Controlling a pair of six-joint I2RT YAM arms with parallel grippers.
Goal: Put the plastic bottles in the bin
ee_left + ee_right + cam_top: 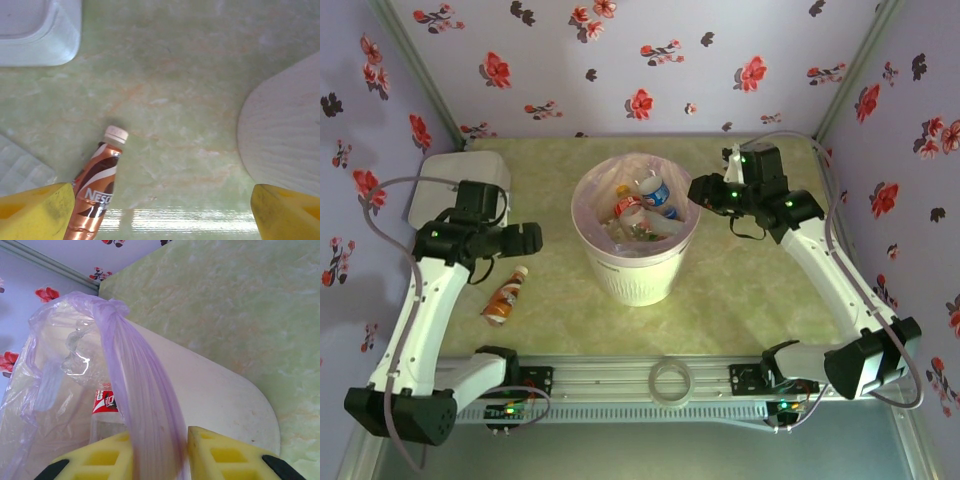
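Presumably light and slick, the bottle (95,192) lying lower left is best taken mid-body; left end effector (160,215) spread apart, right end effector (160,455) clamped on the liner (135,375).

Bottle (505,297) left of bin (635,282) — bottles (655,195) inside

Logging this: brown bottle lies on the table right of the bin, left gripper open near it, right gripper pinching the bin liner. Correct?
One error: the top external view shows the brown bottle lying left of the bin, not right. The rest holds: left gripper open near it, right gripper pinching the liner.
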